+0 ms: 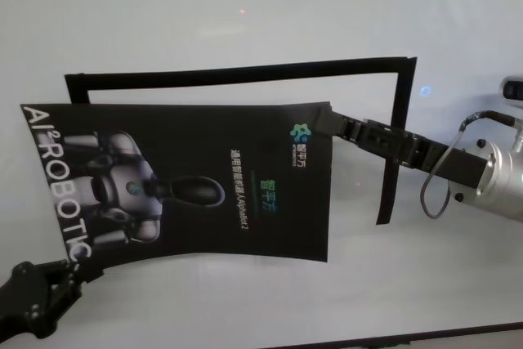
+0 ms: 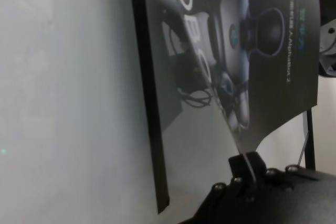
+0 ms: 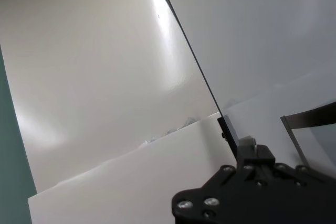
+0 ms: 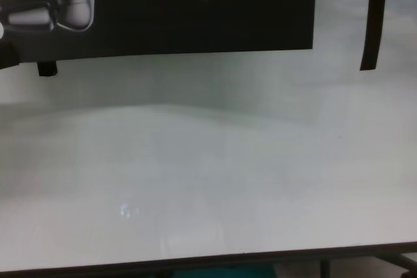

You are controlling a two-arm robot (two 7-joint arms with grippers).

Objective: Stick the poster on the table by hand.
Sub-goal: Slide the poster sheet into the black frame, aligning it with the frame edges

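The poster [image 1: 188, 177], black with a silver-white robot and white lettering, is held just above the white table [image 1: 245, 6], slightly bowed. My left gripper [image 1: 72, 270] is shut on its near left corner, and in the left wrist view the sheet's edge [image 2: 247, 163] runs between the fingers. My right gripper [image 1: 328, 124] is shut on the far right corner. The right wrist view shows the poster's white back [image 3: 105, 77] and that gripper [image 3: 233, 140] pinching its edge. In the chest view the poster's near edge [image 4: 195, 11] hangs over the table [image 4: 208, 180].
Narrow black strips lie flat on the table: one along the far side [image 1: 237, 75], one down the right [image 1: 392, 145], also in the chest view [image 4: 374, 17]. Another strip [image 2: 149, 93] shows under the poster's left side. The table's dark front edge [image 4: 195, 262] is near.
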